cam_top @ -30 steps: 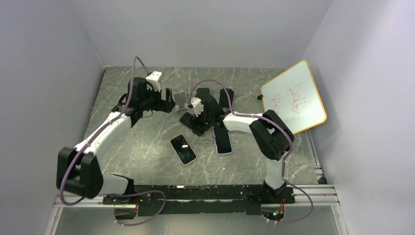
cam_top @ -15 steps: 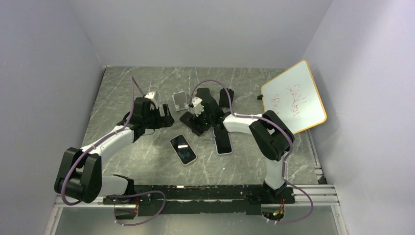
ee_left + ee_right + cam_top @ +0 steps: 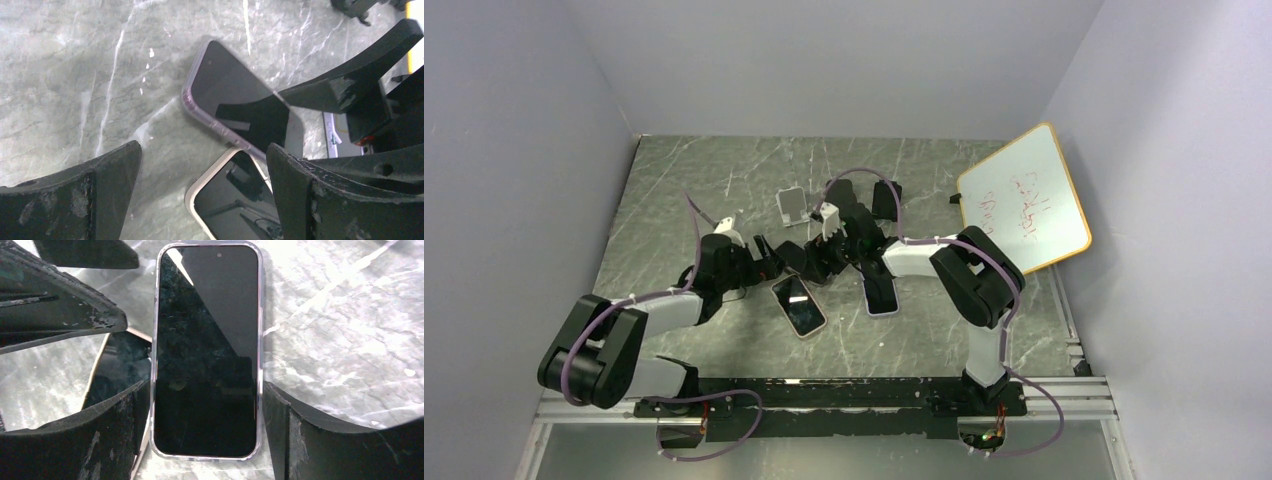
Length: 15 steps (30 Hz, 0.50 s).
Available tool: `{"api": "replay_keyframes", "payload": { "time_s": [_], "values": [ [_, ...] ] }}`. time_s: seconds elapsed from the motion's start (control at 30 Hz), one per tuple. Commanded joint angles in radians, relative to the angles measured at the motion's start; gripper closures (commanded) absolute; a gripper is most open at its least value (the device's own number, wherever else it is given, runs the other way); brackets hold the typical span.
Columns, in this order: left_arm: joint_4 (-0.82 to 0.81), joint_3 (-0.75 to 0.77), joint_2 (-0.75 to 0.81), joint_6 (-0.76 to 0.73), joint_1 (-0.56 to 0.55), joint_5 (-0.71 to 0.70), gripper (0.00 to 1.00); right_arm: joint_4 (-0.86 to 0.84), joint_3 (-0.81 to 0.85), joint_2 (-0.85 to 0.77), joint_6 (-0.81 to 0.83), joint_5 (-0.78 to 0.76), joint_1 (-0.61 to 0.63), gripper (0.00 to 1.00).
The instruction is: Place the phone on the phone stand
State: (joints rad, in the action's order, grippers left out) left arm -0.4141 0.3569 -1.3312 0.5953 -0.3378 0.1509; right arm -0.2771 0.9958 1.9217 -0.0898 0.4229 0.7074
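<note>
Two phones lie flat on the marble table. One has a cream case and one a clear purple case. A small silver phone stand stands behind them, empty. My left gripper is open and low, its fingers spread over a corner of the cream phone. My right gripper is closed on a third phone, also in a clear purple case, holding it by both long edges. The held phone also shows in the left wrist view.
Black stand-like pieces sit behind the phones, one beside the silver stand. A white board with an orange rim leans at the right wall. The two grippers are close together; the left fingers show in the right wrist view.
My left arm has drawn back from the silver stand toward the near side and now sits low by the cream phone. The right arm and both phones on the table have barely moved.
</note>
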Motion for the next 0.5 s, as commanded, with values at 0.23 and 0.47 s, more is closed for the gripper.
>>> {"api": "replay_keyframes", "payload": {
  "time_s": [0.23, 0.47],
  "values": [
    [-0.362, -0.1, -0.078, 0.158, -0.007, -0.037, 0.2, -0.038, -0.047, 0.028, -0.071, 0.121, 0.007, 0.39],
    [-0.499, -0.128, -0.17, 0.237, -0.007, -0.033, 0.27, -0.05, -0.054, 0.025, -0.076, 0.136, 0.007, 0.39]
  ]
}}
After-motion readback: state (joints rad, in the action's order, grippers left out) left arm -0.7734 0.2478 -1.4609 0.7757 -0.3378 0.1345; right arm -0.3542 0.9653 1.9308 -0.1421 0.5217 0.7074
